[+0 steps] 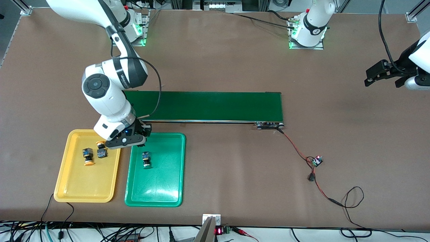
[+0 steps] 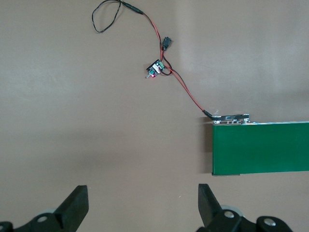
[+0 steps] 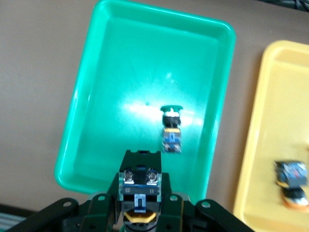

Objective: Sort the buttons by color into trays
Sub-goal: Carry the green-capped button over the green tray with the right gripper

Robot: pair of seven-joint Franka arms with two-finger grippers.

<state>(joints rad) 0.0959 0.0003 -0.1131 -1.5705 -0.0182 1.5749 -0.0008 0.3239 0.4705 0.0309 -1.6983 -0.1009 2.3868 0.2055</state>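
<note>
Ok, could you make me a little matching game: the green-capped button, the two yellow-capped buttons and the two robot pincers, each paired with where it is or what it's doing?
Things:
1. small green-capped push-button switch
2. two yellow-orange-capped push-button switches
3. left pincer
4. right pincer

Places or states:
A. open, over the bare brown table
B. lying in the shallow yellow plastic tray
C. shut on a black-and-blue switch, over the shallow green plastic tray's rim
D. lying in the green tray

Pairs: 1-D, 2-B, 3-A, 4-C.

White arms with black joint bands and cables, each ending in a black hand [image 1: 129,139] bearing what look like silver screws.
</note>
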